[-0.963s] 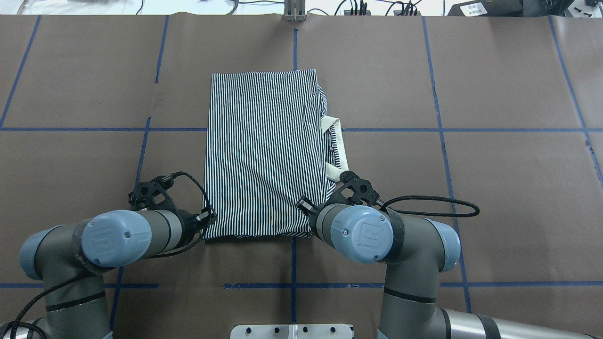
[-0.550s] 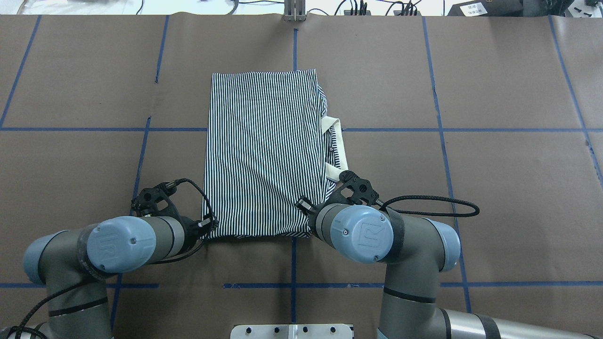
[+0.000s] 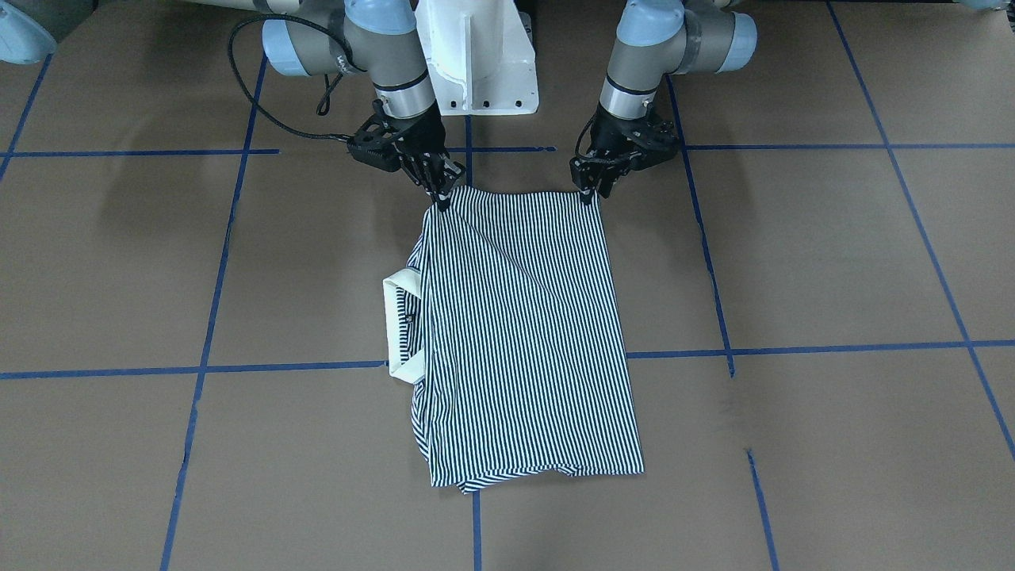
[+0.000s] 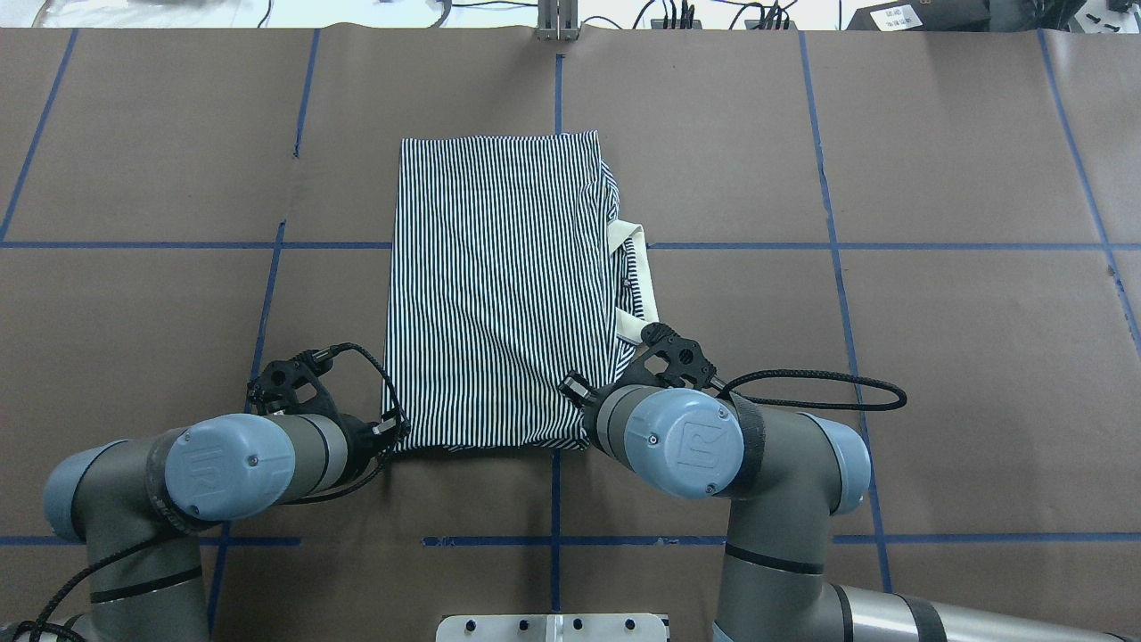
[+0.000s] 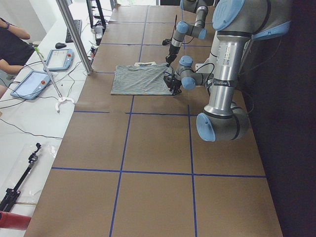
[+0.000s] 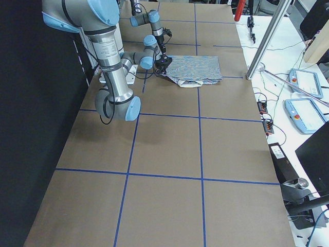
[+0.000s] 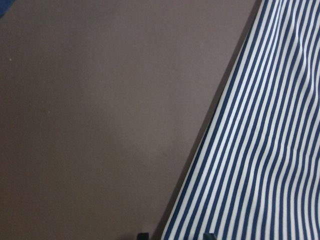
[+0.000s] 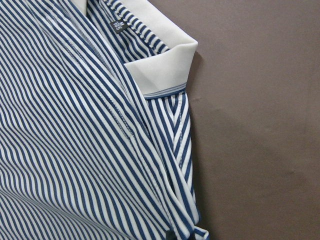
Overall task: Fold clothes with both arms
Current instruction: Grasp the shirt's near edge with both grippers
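The navy-and-white striped polo shirt (image 3: 523, 333) lies folded into a long rectangle on the brown table, also seen from overhead (image 4: 499, 285). Its cream collar (image 3: 394, 325) sticks out on my right-hand side (image 4: 640, 285). My left gripper (image 3: 588, 193) is partly open at the shirt's near-left corner. My right gripper (image 3: 440, 198) is pinched shut on the near-right corner, and a crease runs diagonally from it. The left wrist view shows the striped edge (image 7: 260, 150). The right wrist view shows stripes and collar (image 8: 160, 60). From overhead my right fingertips are hidden under the wrist.
The white pedestal base (image 3: 476, 55) stands between my arms. Blue tape lines (image 4: 713, 245) grid the brown paper. A metal post (image 4: 557, 18) and cables sit at the far edge. Tablets (image 6: 303, 82) lie on the side bench.
My left arm has moved only slightly, its gripper still at the shirt's near-left corner. The right arm and the shirt have hardly moved.
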Robot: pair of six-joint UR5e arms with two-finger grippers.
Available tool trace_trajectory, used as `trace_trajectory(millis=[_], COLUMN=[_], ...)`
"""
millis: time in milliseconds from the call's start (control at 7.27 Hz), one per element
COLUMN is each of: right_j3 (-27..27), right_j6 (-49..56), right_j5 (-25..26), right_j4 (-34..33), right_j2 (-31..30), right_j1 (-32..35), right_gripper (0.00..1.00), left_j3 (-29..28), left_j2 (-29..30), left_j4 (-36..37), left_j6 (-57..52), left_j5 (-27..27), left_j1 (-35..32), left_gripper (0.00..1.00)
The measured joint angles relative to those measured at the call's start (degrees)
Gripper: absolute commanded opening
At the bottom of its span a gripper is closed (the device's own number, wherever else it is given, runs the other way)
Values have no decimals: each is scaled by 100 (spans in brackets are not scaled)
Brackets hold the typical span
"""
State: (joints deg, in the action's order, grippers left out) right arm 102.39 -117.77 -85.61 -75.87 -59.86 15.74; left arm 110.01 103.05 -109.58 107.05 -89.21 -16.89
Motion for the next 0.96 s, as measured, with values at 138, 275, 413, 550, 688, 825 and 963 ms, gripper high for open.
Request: trace_trajectory(millis=[138,275,413,550,688,825,963], right_j3=[0,0,0,0,0,0,0], right_j6=[0,0,0,0,0,0,0], right_j5=[0,0,0,0,0,0,-2], right_j4=[-2,0,-1,-4,-10,-20,-28], right_j2=[7,13,19,21,21,27,29], right_j1=[0,0,0,1,4,7,8], right_gripper=[0,0,0,0,0,0,0], left_j3=[0,-2,-5,-2,2,3,28], left_j2=[-3,-4,-4,-4,-4,-3,6], left_j4=[4,8,19,32,40,87,207], left_j6=[0,0,0,2,28,71,93], left_j5=[0,0,0,-2,-6,-8,-9], left_j1=[10,15,24,30,33,38,49], left_gripper=[42,39,23,1,0,0,0])
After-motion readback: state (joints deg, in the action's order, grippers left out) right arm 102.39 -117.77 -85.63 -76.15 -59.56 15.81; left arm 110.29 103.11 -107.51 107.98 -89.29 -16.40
